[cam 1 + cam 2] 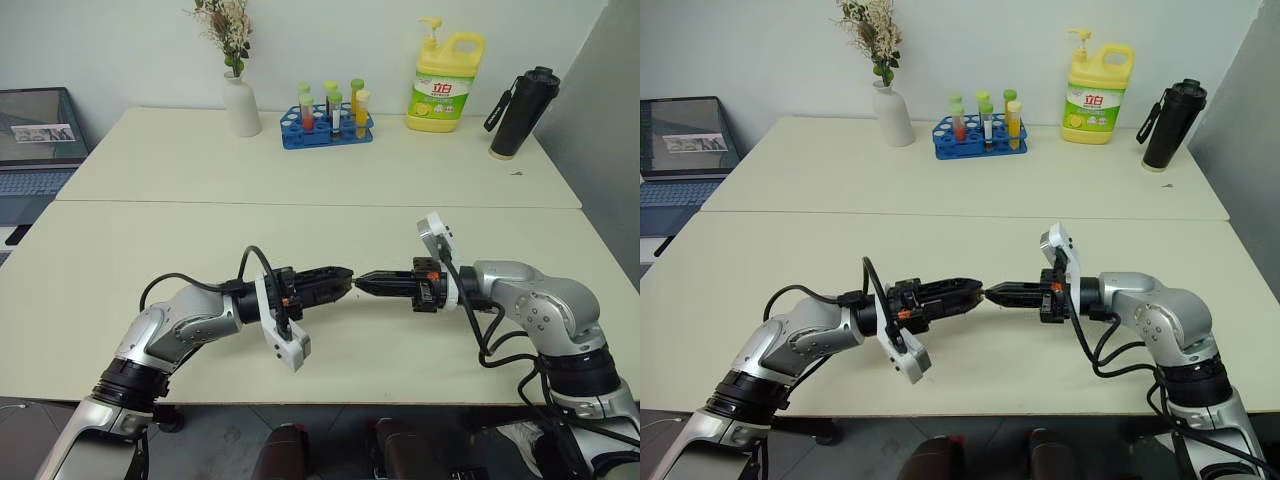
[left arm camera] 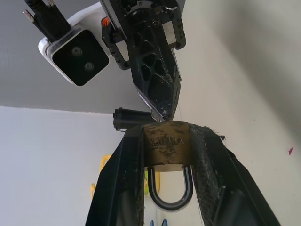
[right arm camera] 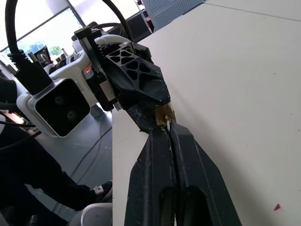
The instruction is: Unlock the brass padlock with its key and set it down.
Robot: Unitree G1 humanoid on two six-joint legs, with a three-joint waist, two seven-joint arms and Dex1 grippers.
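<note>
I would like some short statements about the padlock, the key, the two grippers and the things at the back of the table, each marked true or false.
1. The left gripper holds the brass padlock between its fingers. True.
2. The padlock lies flat on the table. False: it is held up in the air, above the table.
3. The right gripper is shut on the key, right at the padlock's body. True.
4. The padlock's shackle has come fully out of the body. False: both of its legs enter the body.
5. The yellow soap bottle stands between the vase and the tube rack. False: it stands between the rack and the black flask.
</note>
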